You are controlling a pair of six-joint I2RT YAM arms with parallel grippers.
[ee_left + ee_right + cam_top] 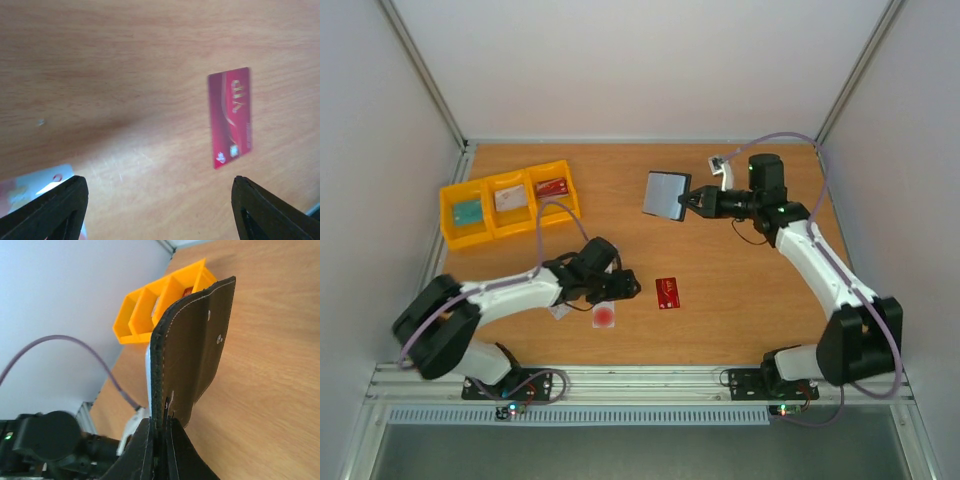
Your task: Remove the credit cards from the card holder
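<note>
Right gripper [161,440] clamps the card holder [668,195] by its edge, aloft over the far table; left gripper [159,210] gapes wide, empty, above the dark red card [230,117] and white card [605,316]; best raised straight, nudging neither; smooth wooden tabletop [740,320]; white walls [640,60] enclose.

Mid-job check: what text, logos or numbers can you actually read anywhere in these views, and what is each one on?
"VIP": on the dark red card.
Small marks at the lower end of that card: too blurred to read.
Red marks on the white card at the picture's edge: not readable.
Cards in the yellow bins: too small to read.
The card holder: no lettering visible.
</note>
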